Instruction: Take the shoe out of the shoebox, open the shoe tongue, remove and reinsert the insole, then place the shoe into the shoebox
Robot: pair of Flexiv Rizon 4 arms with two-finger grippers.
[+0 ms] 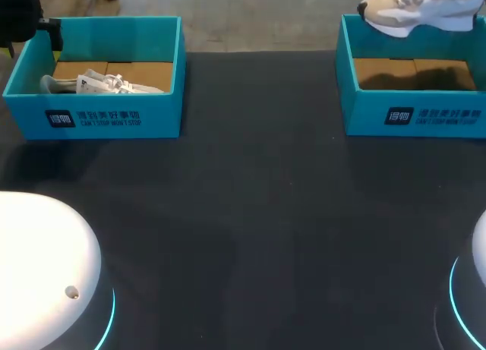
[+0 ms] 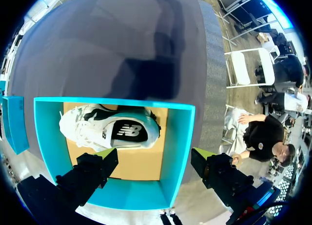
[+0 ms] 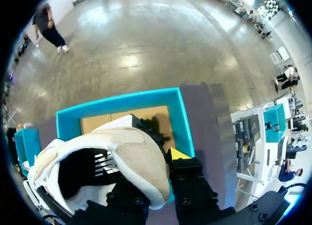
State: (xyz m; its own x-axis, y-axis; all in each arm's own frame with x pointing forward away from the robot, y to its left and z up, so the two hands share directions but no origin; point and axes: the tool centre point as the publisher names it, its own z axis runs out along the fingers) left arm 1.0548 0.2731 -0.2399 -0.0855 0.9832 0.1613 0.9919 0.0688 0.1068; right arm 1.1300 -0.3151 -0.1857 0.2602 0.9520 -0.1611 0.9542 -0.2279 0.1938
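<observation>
Closest, a beige-and-white suede sneaker (image 3: 122, 156) is being held clamped by the right gripper (image 3: 146, 176) above an open teal cardboard shoebox (image 3: 122, 100); only one yellow fingertip (image 3: 178, 154) is being shown. A white sneaker (image 2: 109, 130) is being contained in a second teal shoebox (image 2: 178, 147), beneath the empty, wide-spread left gripper (image 2: 156, 159).

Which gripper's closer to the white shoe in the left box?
Left. Left gripper hovers open over the box with the white shoe; right gripper holds beige shoe over the other box.
</observation>
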